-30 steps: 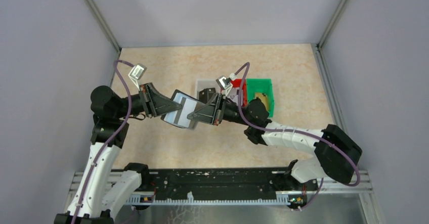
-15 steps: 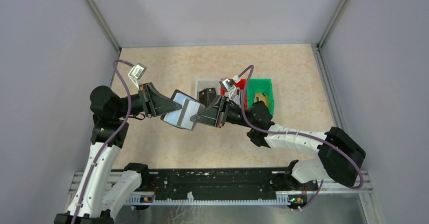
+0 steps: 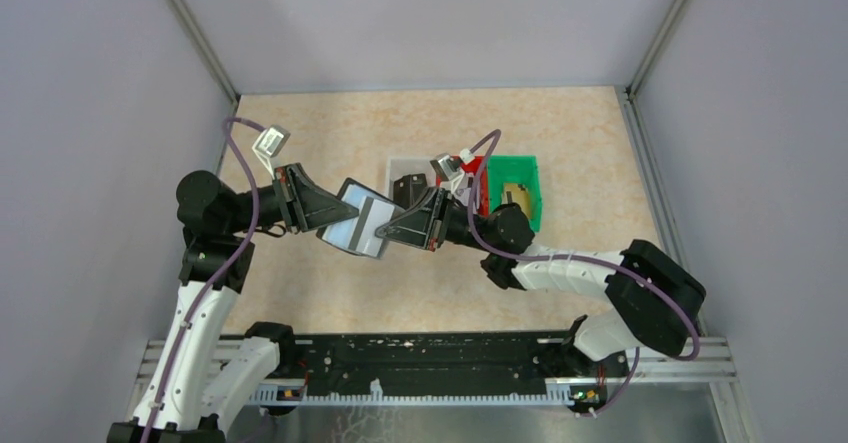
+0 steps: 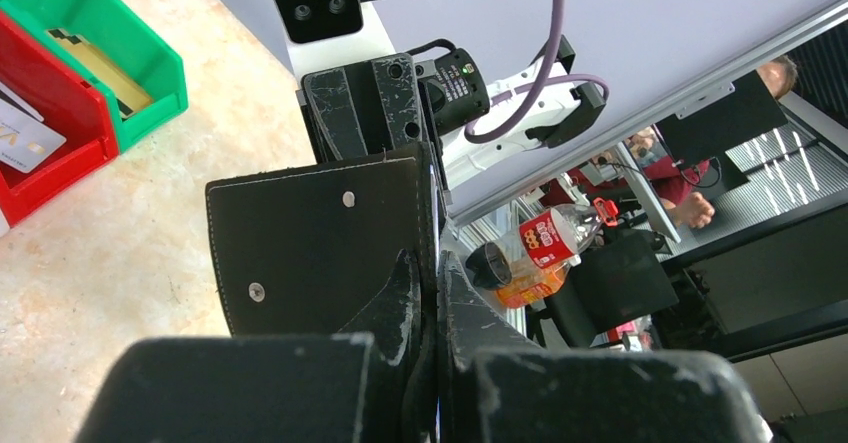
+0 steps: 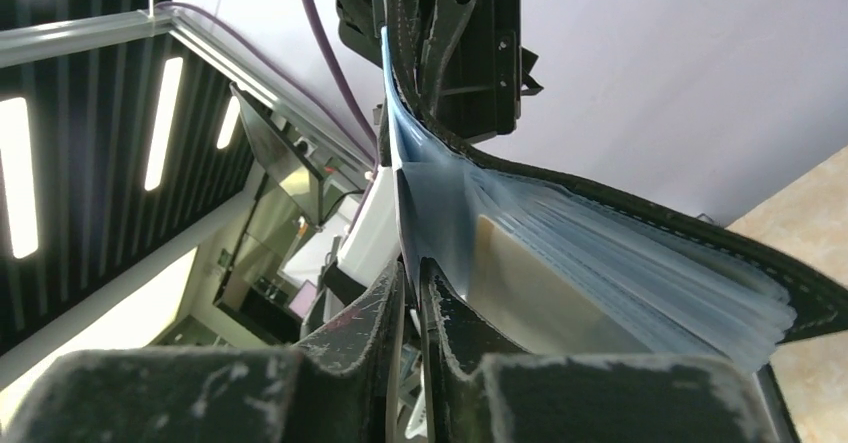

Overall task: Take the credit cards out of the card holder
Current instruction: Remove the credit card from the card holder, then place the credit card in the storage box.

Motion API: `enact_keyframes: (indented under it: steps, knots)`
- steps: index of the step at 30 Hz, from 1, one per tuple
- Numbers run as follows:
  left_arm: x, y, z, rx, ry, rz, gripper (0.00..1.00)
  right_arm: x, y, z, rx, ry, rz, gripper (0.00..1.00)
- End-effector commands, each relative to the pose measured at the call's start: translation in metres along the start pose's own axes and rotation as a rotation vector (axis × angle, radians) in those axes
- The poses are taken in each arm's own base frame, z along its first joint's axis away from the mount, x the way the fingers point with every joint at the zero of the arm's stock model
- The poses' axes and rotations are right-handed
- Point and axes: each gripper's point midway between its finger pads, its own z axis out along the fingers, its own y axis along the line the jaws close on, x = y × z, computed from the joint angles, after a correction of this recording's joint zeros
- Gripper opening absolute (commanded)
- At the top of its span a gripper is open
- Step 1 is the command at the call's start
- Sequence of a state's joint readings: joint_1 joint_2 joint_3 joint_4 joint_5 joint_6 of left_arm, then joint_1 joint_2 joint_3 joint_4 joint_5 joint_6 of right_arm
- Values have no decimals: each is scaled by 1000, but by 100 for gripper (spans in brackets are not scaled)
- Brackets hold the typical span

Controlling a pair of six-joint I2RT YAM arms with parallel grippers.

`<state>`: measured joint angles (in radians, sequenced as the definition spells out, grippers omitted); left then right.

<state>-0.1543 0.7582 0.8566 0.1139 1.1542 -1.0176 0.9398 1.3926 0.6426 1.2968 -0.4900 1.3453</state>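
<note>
Card holder: the black card holder [image 3: 352, 225] hangs in the air above the desk [image 3: 330, 133], between the two arms, touching nothing below it. It is open, with the pale inner side up to the top camera.
Left fingers: the left gripper [image 3: 330, 213] comes in from the left. In its wrist view the fingers [image 4: 395, 293] are pressed together on the black outer flap, so this arm is the anchor.
Right fingers: the right gripper [image 3: 383, 230] meets the holder from the opposite side. Its fingers [image 5: 450, 333] are nearly shut, nipping a white card with a dark stripe at the open mouth.
Cards: a tan card [image 5: 530, 308] shows through the fanned sleeves just to one side of the nip, so it is not the piece in the fingers.
Key relation: the two grippers face each other along one line with the holder spanning the gap. The sleeves open toward the right arm, which is nearest the cards.
Likely move: a pull by the right arm along that line, away from the left.
Drop-off side: the red bin [image 3: 478, 168] and green bin [image 3: 528, 168] lie behind the right gripper.
Risk: the sleeve may stretch and no card slide out.
</note>
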Motion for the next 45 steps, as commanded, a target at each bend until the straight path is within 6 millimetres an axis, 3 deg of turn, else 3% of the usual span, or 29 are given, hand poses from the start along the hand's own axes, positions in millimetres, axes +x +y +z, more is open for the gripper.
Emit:
enact_keyframes:
  steps: [1, 3, 16, 25, 36, 41, 45]
  knots:
    - [-5, -18, -2, 40, -2, 78, 0, -14, 42, 7, -154, -40, -59, 6]
    - [-6, -19, -2, 41, -3, 82, 0, -13, 41, 4, -148, -45, -57, 0]
    - [-11, -21, -1, 38, -9, 152, 0, -4, 22, -27, 0, -43, -98, 0]
    - [-11, -28, -3, 46, 12, 250, 0, -37, 8, -79, 215, -62, -154, 0]
    - [-2, -44, -8, 110, 73, 372, 0, -92, -68, -158, 916, 41, -340, 0]
    - [2, -44, -11, 89, 75, 435, 0, -111, -104, -171, 1072, 80, -354, 0]
    - [4, -47, -12, 93, 79, 446, 0, -123, -143, -187, 1212, 128, -352, 0]
